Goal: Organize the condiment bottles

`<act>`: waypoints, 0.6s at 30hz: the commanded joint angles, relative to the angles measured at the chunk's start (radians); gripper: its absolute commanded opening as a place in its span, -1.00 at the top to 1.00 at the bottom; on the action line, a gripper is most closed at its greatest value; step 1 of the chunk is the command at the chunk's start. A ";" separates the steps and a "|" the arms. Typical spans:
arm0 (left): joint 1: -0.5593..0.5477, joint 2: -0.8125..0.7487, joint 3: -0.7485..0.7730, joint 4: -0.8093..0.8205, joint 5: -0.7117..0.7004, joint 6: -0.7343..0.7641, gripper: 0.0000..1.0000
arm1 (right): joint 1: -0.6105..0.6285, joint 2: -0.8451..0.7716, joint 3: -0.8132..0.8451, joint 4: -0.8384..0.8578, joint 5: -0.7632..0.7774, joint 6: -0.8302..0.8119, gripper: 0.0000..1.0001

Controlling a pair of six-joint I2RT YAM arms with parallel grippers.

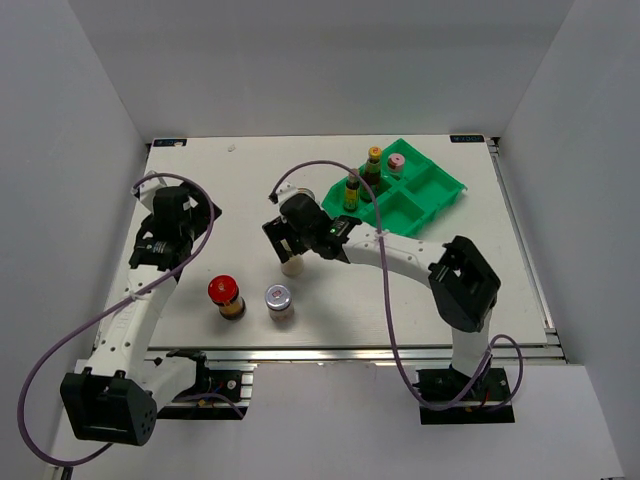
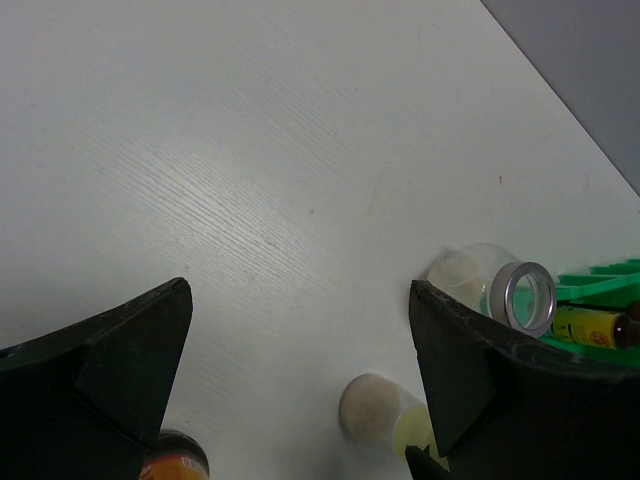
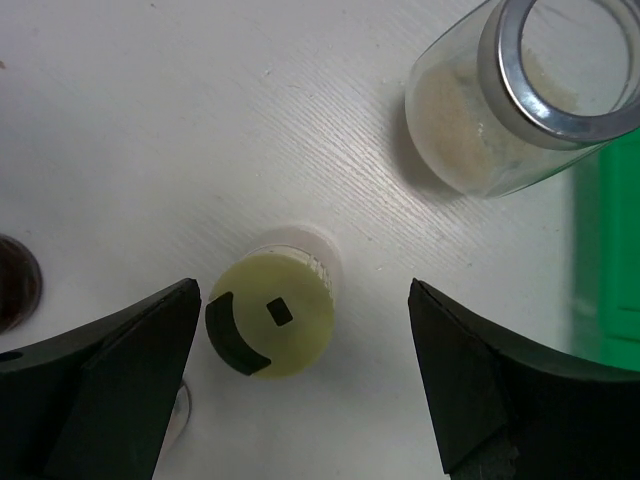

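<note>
Wide open, the right fingers (image 3: 120, 390) hang over the yellow-green-capped shaker (image 3: 270, 315). Its cap shows between them, closer to the finger on the left of the wrist picture. They have no grip on it, and I cannot tell if that finger touches it. This shaker stands on the white worktop (image 1: 200, 170), near the middle. The clear glass jar (image 3: 510, 100) is just beyond the fingers, beside the green tray (image 1: 450, 190).

The left fingers (image 2: 110, 370) are also spread wide and hold nothing. They are over bare worktop on the left side, well apart from the shaker.

Two dark bottles, one yellow-capped and one brown-capped, and the pink-capped shaker (image 1: 397, 161) stand at the left end of the tray. The red-lidded jar (image 1: 224, 291) and the silver-lidded jar (image 1: 279, 297) stand near each other close to the front edge of the worktop.
</note>
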 commanded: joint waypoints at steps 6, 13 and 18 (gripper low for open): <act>0.007 -0.054 -0.033 0.012 0.013 -0.009 -0.96 | 0.008 0.050 0.030 0.069 0.009 0.068 -0.58; 0.006 -0.072 -0.051 0.029 0.035 -0.010 -0.96 | 0.008 0.025 -0.030 0.130 0.040 0.074 0.17; 0.006 -0.074 -0.041 0.027 0.026 -0.009 -0.96 | 0.005 -0.082 -0.072 0.163 0.029 0.059 0.72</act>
